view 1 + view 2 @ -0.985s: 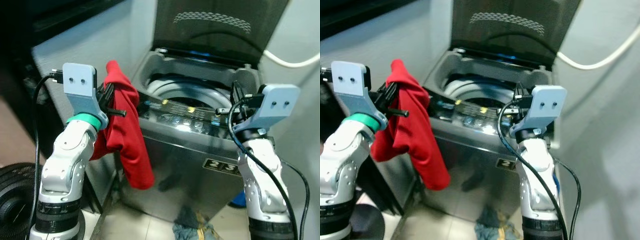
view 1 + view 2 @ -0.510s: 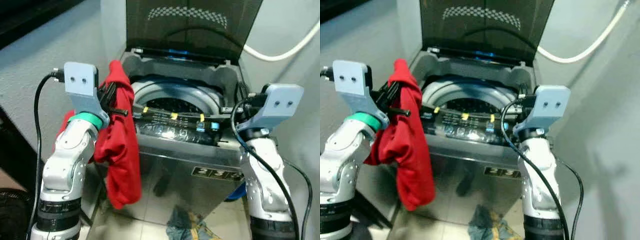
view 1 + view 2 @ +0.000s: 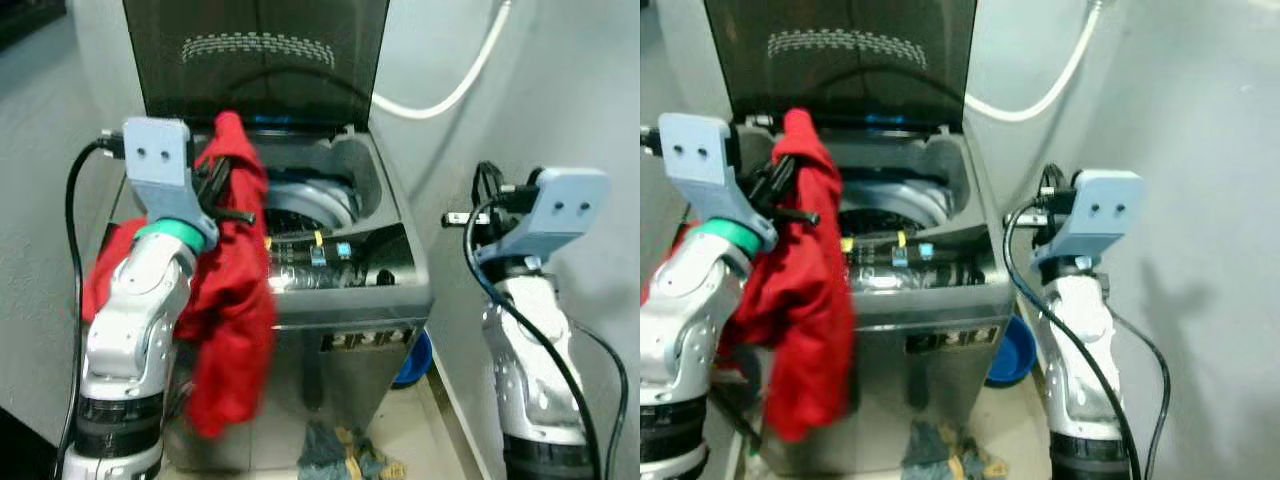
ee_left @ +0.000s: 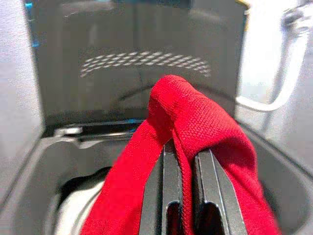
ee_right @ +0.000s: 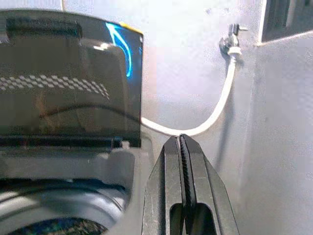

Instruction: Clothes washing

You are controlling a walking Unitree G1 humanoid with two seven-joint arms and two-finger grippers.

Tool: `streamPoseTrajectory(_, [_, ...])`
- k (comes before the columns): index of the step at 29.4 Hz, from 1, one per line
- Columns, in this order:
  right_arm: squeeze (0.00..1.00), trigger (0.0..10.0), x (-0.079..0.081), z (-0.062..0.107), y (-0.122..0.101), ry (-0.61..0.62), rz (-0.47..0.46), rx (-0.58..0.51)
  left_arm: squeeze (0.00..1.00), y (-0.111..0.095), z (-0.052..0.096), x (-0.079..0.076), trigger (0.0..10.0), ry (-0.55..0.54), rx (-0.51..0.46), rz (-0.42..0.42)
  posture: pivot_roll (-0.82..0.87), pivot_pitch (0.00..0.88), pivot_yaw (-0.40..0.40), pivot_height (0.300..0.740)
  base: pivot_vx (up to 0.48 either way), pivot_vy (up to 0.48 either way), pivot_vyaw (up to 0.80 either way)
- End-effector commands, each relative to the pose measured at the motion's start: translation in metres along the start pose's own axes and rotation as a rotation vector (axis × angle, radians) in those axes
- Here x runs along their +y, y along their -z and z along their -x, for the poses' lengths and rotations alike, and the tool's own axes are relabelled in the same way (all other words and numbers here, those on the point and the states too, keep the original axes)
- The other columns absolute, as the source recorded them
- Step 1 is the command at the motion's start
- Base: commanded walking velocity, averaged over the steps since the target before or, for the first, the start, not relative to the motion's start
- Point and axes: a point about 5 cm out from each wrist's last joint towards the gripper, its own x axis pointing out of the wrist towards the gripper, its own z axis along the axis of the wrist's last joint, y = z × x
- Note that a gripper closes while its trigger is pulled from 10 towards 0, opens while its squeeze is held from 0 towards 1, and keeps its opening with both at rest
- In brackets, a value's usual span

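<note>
Washer (image 3: 350, 300) open, lid (image 3: 260, 60) upright — drum (image 3: 305, 205) dark inside, contents not discernible. Left end effector (image 4: 186, 161) clenched on a red garment (image 3: 235, 300), raised at the washer's front left corner; cloth draped down past the front panel. Right end effector (image 5: 182, 166) clenched on nothing, beside the washer's right edge. White hose (image 3: 450, 85) along the wall; rags (image 3: 335, 460) on the floor.

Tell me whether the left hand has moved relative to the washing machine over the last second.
Yes. The left hand, shut on the red garment, now sits further to the right, at the washing machine's front left corner.
</note>
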Motion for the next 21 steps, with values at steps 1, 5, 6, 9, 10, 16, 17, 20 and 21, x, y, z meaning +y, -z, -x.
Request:
streamPoseTrajectory(1, [0.00, 10.0, 0.0000, 0.0004, 0.0005, -0.005, -0.004, 0.002, 0.00, -0.0021, -0.0006, -0.0001, 10.0, -0.011, -0.014, -0.008, 0.08, 0.000, 0.019, 0.740, 0.461, 0.000, 0.00])
streamPoseTrajectory(5, [0.00, 10.0, 0.0004, 0.0008, 0.0009, -0.007, -0.004, 0.004, 0.00, -0.0019, -0.0002, -0.0003, 10.0, -0.012, -0.012, -0.010, 0.08, 0.000, 0.019, 0.740, 0.458, 0.000, 0.00])
streamPoseTrajectory(6, [0.00, 10.0, 0.0005, 0.0010, 0.0011, -0.007, -0.004, 0.005, 0.00, -0.0018, -0.0001, -0.0004, 10.0, -0.013, -0.012, -0.011, 0.08, 0.000, 0.019, 0.740, 0.454, 0.000, 0.00])
streamPoseTrajectory(9, [0.00, 10.0, 0.0010, 0.0014, 0.0016, -0.008, -0.004, 0.007, 0.00, -0.0005, -0.0001, -0.0003, 10.0, -0.017, -0.003, -0.017, 0.08, 0.001, 0.019, 0.740, 0.344, 0.000, 0.00])
streamPoseTrajectory(10, [0.00, 10.0, 0.0012, 0.0016, 0.0017, -0.009, -0.004, 0.008, 0.00, 0.0000, -0.0001, -0.0002, 10.0, -0.018, 0.001, -0.019, 0.08, 0.001, 0.019, 0.740, 0.334, 0.000, 0.00])
streamPoseTrajectory(16, [0.00, 10.0, 0.0013, 0.0020, 0.0018, -0.008, -0.003, 0.008, 0.00, 0.0004, -0.0001, -0.0012, 10.0, -0.018, 0.000, -0.022, 0.08, 0.004, 0.019, 0.740, 0.000, 0.000, 0.00])
streamPoseTrajectory(17, [0.00, 10.0, 0.0013, 0.0020, 0.0018, -0.008, -0.003, 0.008, 0.00, 0.0004, -0.0001, -0.0012, 10.0, -0.018, 0.000, -0.022, 0.08, 0.004, 0.019, 0.740, 0.000, 0.000, 0.00])
streamPoseTrajectory(20, [0.00, 10.0, 0.0014, 0.0020, 0.0020, -0.009, -0.003, 0.008, 0.00, 0.0004, -0.0002, -0.0018, 10.0, -0.016, -0.002, -0.018, 0.08, 0.004, 0.019, 0.740, 0.000, 0.000, 0.00])
streamPoseTrajectory(21, [0.00, 10.0, 0.0014, 0.0020, 0.0020, -0.009, -0.004, 0.008, 0.00, 0.0005, -0.0002, -0.0020, 10.0, -0.015, -0.001, -0.019, 0.08, 0.006, 0.018, 0.740, 0.000, 0.000, 0.00])
